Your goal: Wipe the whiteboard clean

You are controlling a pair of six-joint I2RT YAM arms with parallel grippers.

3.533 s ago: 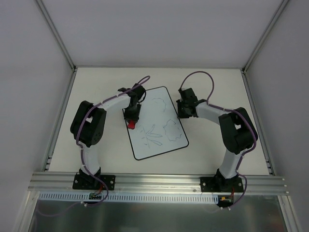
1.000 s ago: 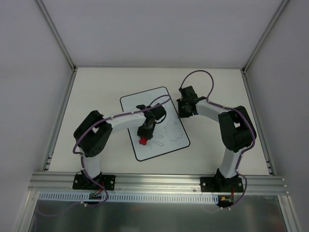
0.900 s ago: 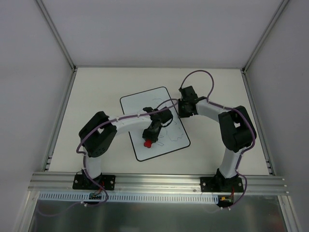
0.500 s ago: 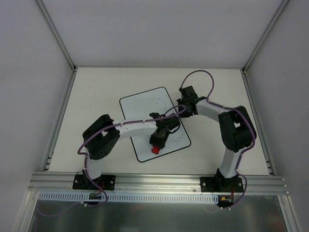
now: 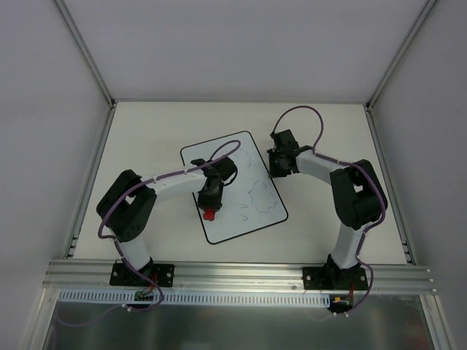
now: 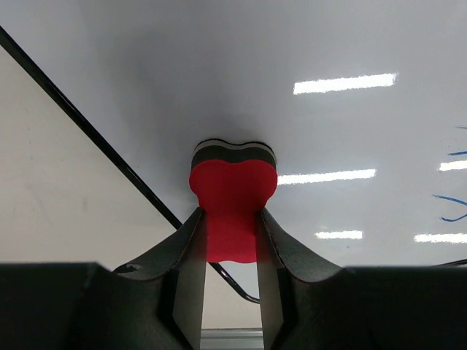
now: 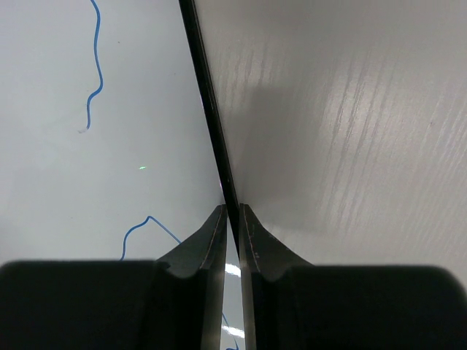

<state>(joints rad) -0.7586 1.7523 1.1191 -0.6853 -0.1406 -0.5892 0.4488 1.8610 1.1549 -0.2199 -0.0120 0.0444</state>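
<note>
The whiteboard (image 5: 248, 219) lies tilted on the table's middle. A faint cloud-shaped doodle (image 5: 257, 195) and a few small marks remain on its right half. My left gripper (image 5: 210, 206) is shut on the red eraser (image 5: 209, 214) and presses it onto the board's left part, near the black left edge. The left wrist view shows the eraser (image 6: 232, 193) between my fingers (image 6: 186, 270) on the white surface (image 6: 328, 131). My right gripper (image 5: 275, 169) is shut on the board's right edge (image 7: 211, 124), one finger on either side, with blue lines (image 7: 93, 73) nearby.
The beige tabletop (image 5: 146, 131) is boxed in by white walls with metal rails (image 5: 91, 175) on the left and right. An aluminium rail (image 5: 241, 273) carrying both arm bases runs along the near edge. Purple cables loop over both arms.
My left gripper swept the eraser right and toward the near edge, then back left. The leaf-like doodle on the board's lower left is gone. The board turned slightly; the right gripper stayed.
</note>
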